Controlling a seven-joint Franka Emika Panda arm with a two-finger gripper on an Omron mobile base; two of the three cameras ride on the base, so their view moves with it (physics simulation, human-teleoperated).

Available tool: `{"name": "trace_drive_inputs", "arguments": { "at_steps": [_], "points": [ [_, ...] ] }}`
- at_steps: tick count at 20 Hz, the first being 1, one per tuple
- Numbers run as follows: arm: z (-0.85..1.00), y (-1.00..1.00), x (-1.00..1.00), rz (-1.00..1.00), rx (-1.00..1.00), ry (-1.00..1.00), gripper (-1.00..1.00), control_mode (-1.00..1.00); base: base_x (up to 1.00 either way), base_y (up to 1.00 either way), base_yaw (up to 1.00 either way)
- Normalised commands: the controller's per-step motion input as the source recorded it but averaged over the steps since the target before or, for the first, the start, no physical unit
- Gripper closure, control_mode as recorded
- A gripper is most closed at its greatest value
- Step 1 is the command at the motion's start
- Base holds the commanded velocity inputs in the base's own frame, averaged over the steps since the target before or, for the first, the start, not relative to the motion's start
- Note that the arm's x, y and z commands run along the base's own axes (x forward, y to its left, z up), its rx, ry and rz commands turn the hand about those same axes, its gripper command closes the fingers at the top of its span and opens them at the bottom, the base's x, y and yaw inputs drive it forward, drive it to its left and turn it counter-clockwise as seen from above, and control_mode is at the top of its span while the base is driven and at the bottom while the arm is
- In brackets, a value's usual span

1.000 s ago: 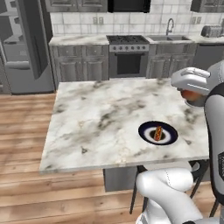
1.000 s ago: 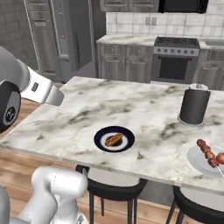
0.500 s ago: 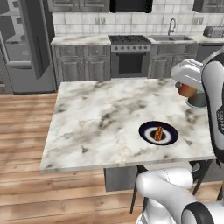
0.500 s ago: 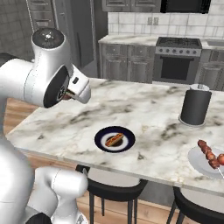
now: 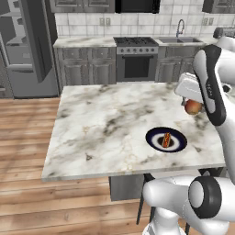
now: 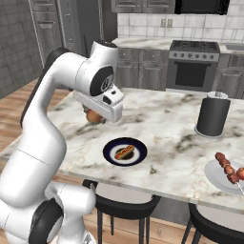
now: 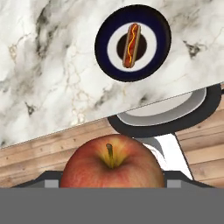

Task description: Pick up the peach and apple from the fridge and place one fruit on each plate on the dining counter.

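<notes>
My gripper (image 5: 191, 102) is shut on the apple (image 5: 193, 107), a deep-red fruit with a short dark stem. It hangs above the dining counter (image 5: 105, 124), just right of and behind the dark navy plate (image 5: 166, 139). In the right base view the apple (image 6: 94, 116) peeks out under the hand, left of that plate (image 6: 125, 152). The hand view has the apple (image 7: 111, 168) low in the middle and the navy plate (image 7: 133, 43), which bears a hot dog, further up. A white plate (image 6: 220, 176) with a skewer lies at the counter's right end. The fridge (image 5: 20, 46) stands far left.
A black cylinder canister (image 6: 213, 114) stands on the counter toward the back right. Dark stools (image 6: 126, 202) are tucked under the near edge. The stove (image 5: 137, 59) and wall counter run along the back. Wood floor lies to the left of the island.
The arm has swung in over the counter with the apple, and the hand has come down closer to the navy plate. Both plates are where they were.
</notes>
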Motion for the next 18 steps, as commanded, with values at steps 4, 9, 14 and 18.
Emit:
{"name": "trace_drive_inputs", "arguments": {
  "at_steps": [4,9,14,18],
  "points": [
    [-0.82,-0.27,0.01,0.0,0.0,0.08,1.0,-1.0,0.0,0.0,0.0],
    [-0.67,-0.25,0.11,0.0,0.0,0.0,1.0,-1.0,0.0,0.0,0.0],
    [-0.58,-0.28,0.41,0.0,0.0,0.08,1.0,-1.0,0.0,0.0,0.0],
    [-0.47,-0.35,0.62,0.0,0.0,0.21,1.0,-1.0,0.0,0.0,0.0]
  ]
}}
